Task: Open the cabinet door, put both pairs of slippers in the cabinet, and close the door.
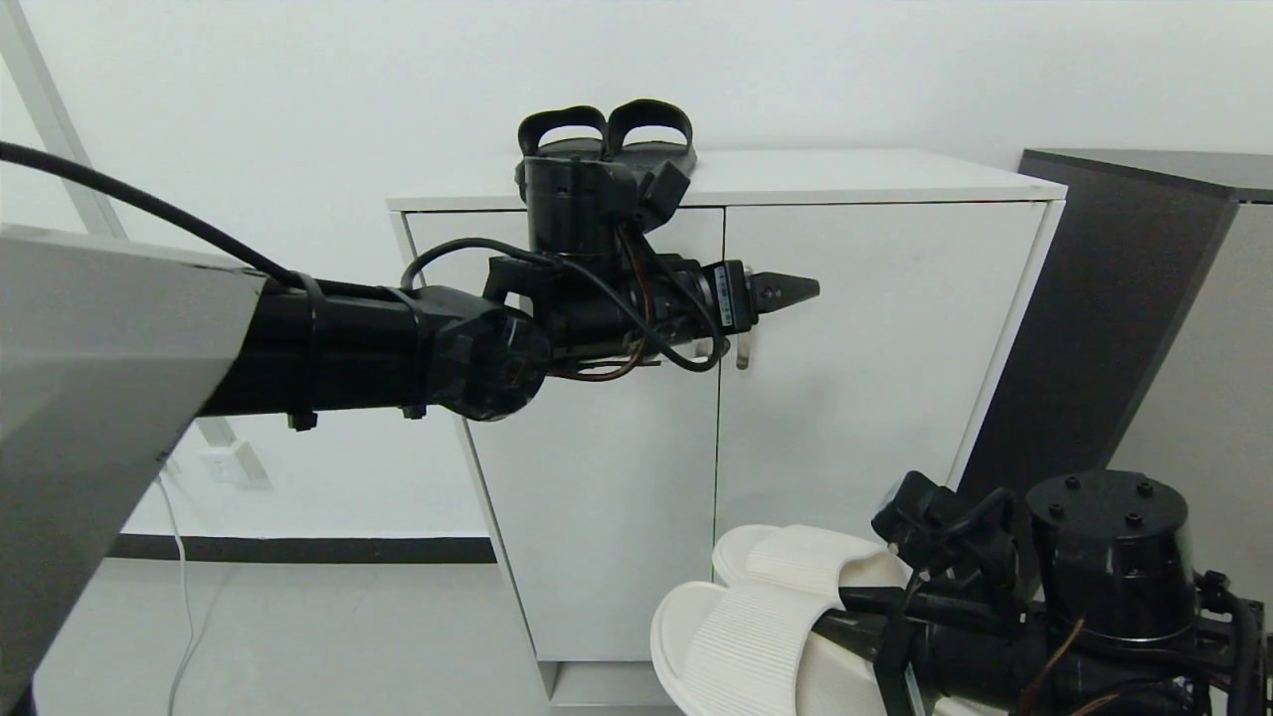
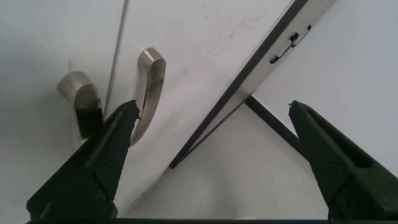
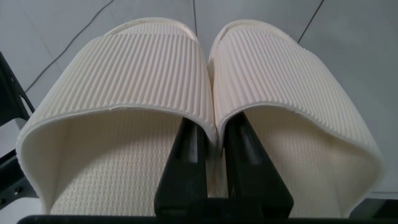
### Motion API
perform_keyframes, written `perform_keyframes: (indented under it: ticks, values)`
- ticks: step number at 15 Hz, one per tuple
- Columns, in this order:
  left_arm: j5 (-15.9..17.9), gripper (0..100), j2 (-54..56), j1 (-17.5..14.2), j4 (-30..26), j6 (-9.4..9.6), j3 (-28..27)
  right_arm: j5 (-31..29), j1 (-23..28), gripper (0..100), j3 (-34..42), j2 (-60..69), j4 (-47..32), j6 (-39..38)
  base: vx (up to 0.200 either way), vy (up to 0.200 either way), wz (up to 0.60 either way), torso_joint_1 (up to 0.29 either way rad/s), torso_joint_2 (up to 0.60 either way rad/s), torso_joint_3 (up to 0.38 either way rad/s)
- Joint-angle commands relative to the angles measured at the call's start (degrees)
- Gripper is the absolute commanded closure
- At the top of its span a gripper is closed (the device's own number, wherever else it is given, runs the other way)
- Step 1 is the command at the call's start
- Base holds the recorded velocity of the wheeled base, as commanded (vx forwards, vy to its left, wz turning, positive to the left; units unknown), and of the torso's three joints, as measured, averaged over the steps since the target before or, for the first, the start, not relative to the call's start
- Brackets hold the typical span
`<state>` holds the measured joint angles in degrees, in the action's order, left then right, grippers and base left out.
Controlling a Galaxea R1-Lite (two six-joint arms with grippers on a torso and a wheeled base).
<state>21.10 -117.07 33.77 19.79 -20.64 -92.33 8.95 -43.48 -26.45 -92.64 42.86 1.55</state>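
A white two-door cabinet (image 1: 855, 398) stands against the wall with both doors shut. On its top rests a pair of black slippers (image 1: 607, 124). My left gripper (image 1: 788, 288) hangs in front of the door seam, level with the metal handles (image 1: 741, 350). In the left wrist view the left gripper (image 2: 212, 111) is open, and one fingertip (image 2: 127, 118) lies close beside a curved handle (image 2: 150, 87). Low at the right, my right gripper (image 1: 847, 612) is shut on a pair of white slippers (image 1: 741, 622). Its fingers (image 3: 186, 162) pinch the slippers' (image 3: 124, 81) adjoining inner walls.
A tall dark grey unit (image 1: 1104, 328) stands right beside the cabinet. A wall socket (image 1: 234, 462) and a thin cable (image 1: 184, 607) are at the lower left, above pale floor (image 1: 328, 646).
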Motion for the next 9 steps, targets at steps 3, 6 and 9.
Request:
perform_keyframes:
  ticks: [3,6,9]
  values:
    - [0.0,0,-3.2,0.0,-1.0,-0.1,-4.2,0.0,0.1,100,0.0,-0.1,0.0,0.0,0.0,0.0,0.0,0.0,0.0,0.0]
    - [0.3,100,-3.7,0.0,-1.4,-2.04,-5.1,0.2,0.1,100,0.4,0.0,-0.1,0.0,0.0,0.0,0.0,0.0,0.0,0.0]
    - [0.0,100,-2.6,0.1,-1.3,-2.74,-3.1,0.5,0.1,100,0.9,-0.2,-0.1,0.3,0.0,0.0,0.0,0.0,0.0,0.0]
